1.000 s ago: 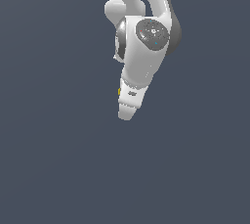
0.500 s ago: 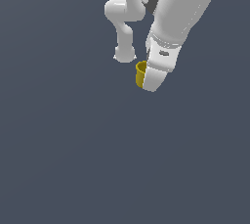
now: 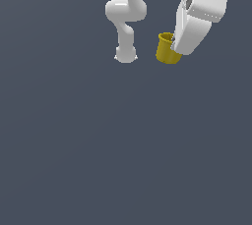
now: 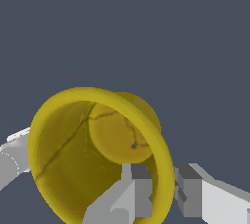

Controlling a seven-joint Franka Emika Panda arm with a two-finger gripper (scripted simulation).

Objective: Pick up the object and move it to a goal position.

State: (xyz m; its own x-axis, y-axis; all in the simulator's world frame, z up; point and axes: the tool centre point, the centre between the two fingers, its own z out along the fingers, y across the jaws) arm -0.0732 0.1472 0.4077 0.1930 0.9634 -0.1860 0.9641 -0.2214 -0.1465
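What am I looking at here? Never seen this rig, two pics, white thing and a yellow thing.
These are simulator renders of one white robot arm. The exterior view comes from a camera off the arm: the arm bends down from the top, and its gripper holds a small mustard-yellow cup by the rim. The wrist view comes from a camera on the arm's wrist, looking into the cup's open mouth; one grey finger sits inside the wall, the other outside. The background is plain dark grey; nothing else shows on it.
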